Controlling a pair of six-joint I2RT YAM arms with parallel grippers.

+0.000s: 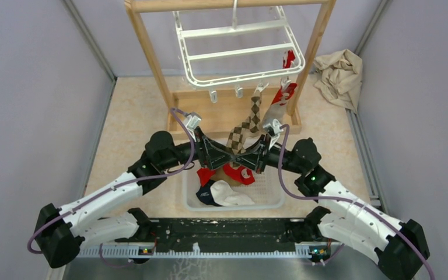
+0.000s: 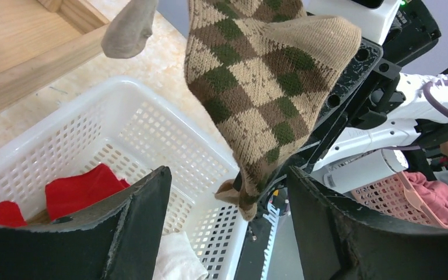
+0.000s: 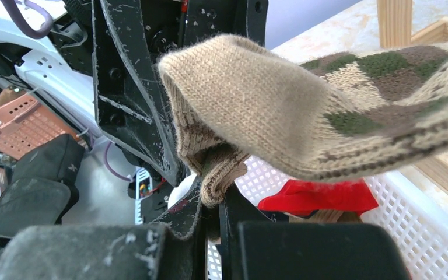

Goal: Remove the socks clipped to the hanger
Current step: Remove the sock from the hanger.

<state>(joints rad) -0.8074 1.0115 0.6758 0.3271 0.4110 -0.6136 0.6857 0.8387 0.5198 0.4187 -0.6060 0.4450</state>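
Two arms meet low over the white basket (image 1: 271,195), in front of the wooden frame (image 1: 151,64) that carries the hanger (image 1: 236,52). One long argyle sock (image 1: 246,125) runs from a clip (image 1: 261,88) on the hanger's near rail down to where the tools meet, and it looks fairly slack. The right tool (image 3: 212,201) is pressed together on the sock's lower end, pinching only a small fold of the knit. The left tool (image 2: 226,181) stands spread, its fingers (image 2: 134,221) either side of that same end without gripping it (so the right arm alone carries the pull). Red socks (image 1: 286,90) and a greyish one (image 2: 128,29) hang clipped at the hanger's right corner.

The step in hand, by my reading, is drawing the argyle sock out of its clip. The bite is thin, so a slow, steady pull along the sock's length, down and toward the arm bases, seems wiser than a jerk. A jerk could slip the knit free or set the hanger swinging. The left tool would do best to back clear first, or to take a higher hold if the clip resists. Once free, the sock can drop among the loose socks (image 1: 236,173) in the basket.
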